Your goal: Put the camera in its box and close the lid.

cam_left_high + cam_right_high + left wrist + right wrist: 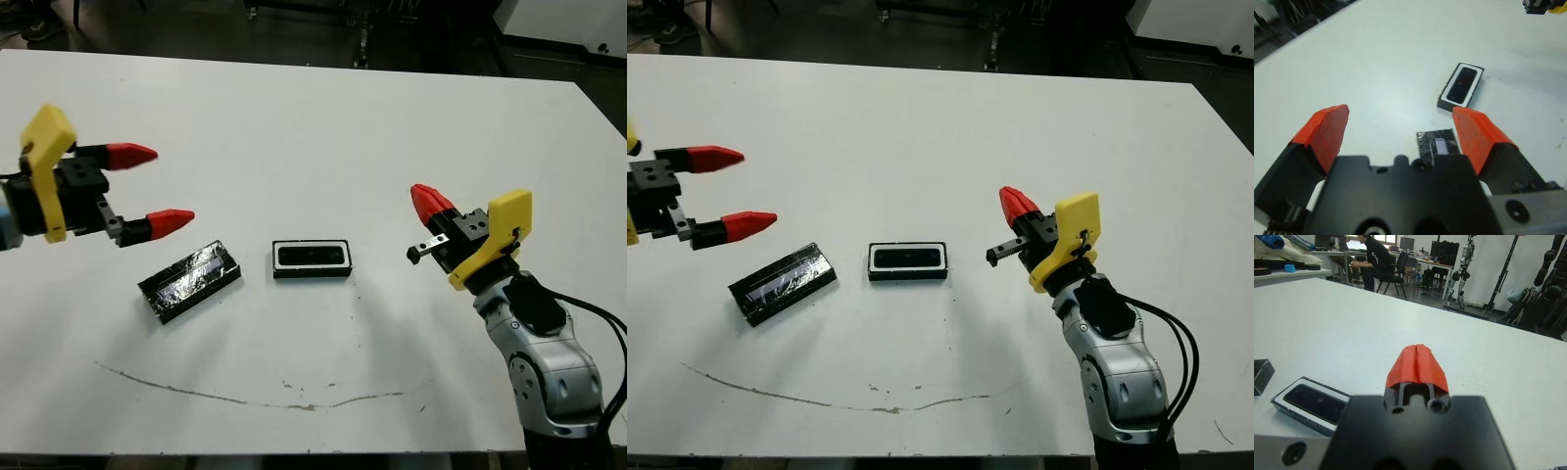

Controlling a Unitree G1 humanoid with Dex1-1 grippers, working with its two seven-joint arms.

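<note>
Black and glossy, the lid (190, 280) lay nearest, just below the left gripper (147, 189), whose fingers gaped wide and empty; its long axis ran slantwise. Beside it the box (312, 259) lay crosswise with the camera (312, 256) apparently already inside. Farther right, the right gripper (425, 203) hovered, fingers pressed together, holding nothing
</note>
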